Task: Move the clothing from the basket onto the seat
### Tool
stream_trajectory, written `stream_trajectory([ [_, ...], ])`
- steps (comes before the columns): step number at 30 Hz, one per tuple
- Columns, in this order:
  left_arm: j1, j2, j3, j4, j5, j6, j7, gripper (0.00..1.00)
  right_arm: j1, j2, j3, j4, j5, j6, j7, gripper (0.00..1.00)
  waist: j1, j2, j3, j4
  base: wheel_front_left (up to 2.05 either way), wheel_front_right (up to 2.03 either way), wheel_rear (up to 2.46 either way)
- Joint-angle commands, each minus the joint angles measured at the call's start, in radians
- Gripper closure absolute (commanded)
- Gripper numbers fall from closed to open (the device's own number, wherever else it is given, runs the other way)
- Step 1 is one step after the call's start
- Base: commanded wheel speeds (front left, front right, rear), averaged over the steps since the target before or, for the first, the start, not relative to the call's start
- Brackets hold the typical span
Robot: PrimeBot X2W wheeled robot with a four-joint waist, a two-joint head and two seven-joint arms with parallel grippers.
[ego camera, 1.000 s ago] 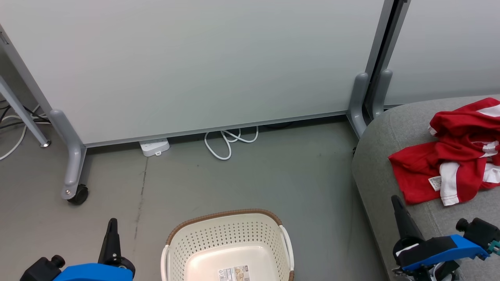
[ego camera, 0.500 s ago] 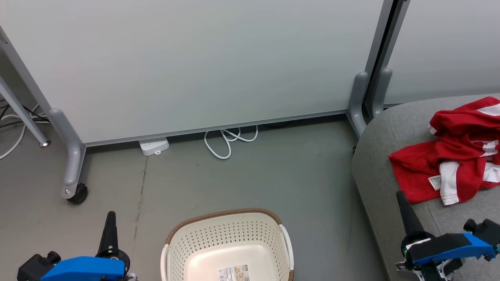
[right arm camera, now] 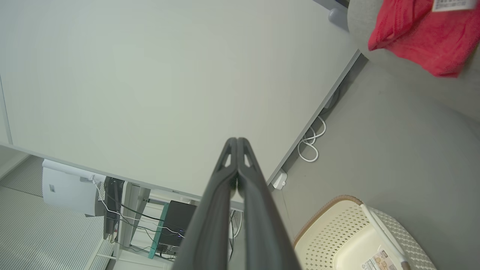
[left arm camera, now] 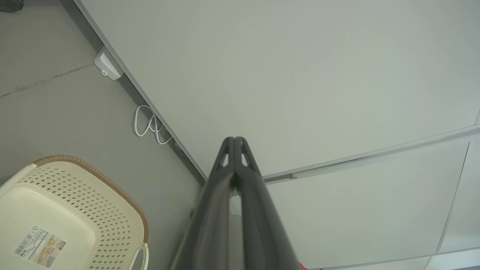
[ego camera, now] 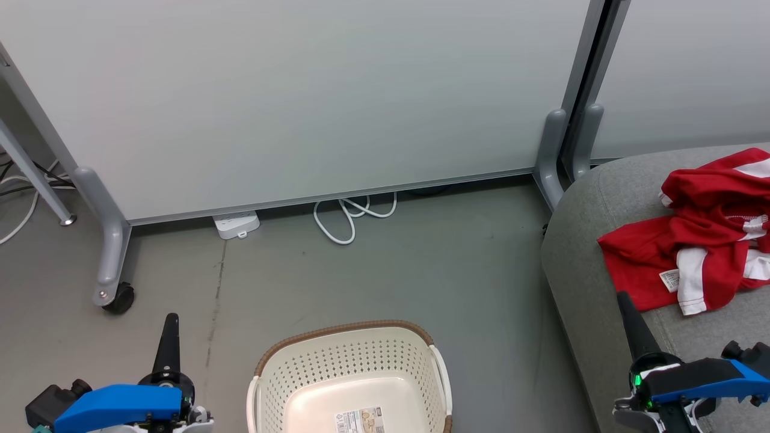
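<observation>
The red clothing (ego camera: pixel 701 240) with white stripes and panels lies crumpled on the grey seat (ego camera: pixel 592 240) at the right; its red edge (right arm camera: pixel 416 30) also shows in the right wrist view. The cream basket (ego camera: pixel 349 376) with a brown rim stands on the floor at bottom centre, holding nothing but its label (ego camera: pixel 361 420). My left gripper (ego camera: pixel 171 319) is shut and empty, left of the basket. My right gripper (ego camera: pixel 622 297) is shut and empty, just in front of the clothing over the seat's edge. Both wrist views show the fingers (left arm camera: pixel 234 140) (right arm camera: pixel 237 140) pressed together.
A white partition panel (ego camera: pixel 301 90) on grey feet with a castor (ego camera: pixel 117 297) runs across the back. A white power strip (ego camera: pixel 236 224) and a looped white cable (ego camera: pixel 352 216) lie at its base. A second panel (ego camera: pixel 686 72) stands behind the seat.
Both arms have edged slightly up the head view; the right gripper's tip has moved a little closer to the clothing. Clothing and basket lie as before.
</observation>
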State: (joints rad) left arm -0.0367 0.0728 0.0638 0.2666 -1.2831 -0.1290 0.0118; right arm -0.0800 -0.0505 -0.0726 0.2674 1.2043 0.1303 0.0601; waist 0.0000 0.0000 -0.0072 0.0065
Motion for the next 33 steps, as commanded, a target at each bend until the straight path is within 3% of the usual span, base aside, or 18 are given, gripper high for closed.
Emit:
stream_trajectory([
  [1,-0.024,0.001,0.01,-0.01,-0.021,-0.002,0.007,1.0,-0.027,0.0,-0.004,-0.013,0.025,0.001,0.003,1.0,0.0,0.0,0.0,0.0,0.0,0.0,0.0],
  [33,-0.062,-0.015,0.041,-0.02,-0.24,-0.003,0.076,1.0,-0.03,0.0,-0.032,-0.021,0.298,0.001,0.041,1.0,0.0,0.0,0.007,-0.004,0.0,0.0,0.0],
])
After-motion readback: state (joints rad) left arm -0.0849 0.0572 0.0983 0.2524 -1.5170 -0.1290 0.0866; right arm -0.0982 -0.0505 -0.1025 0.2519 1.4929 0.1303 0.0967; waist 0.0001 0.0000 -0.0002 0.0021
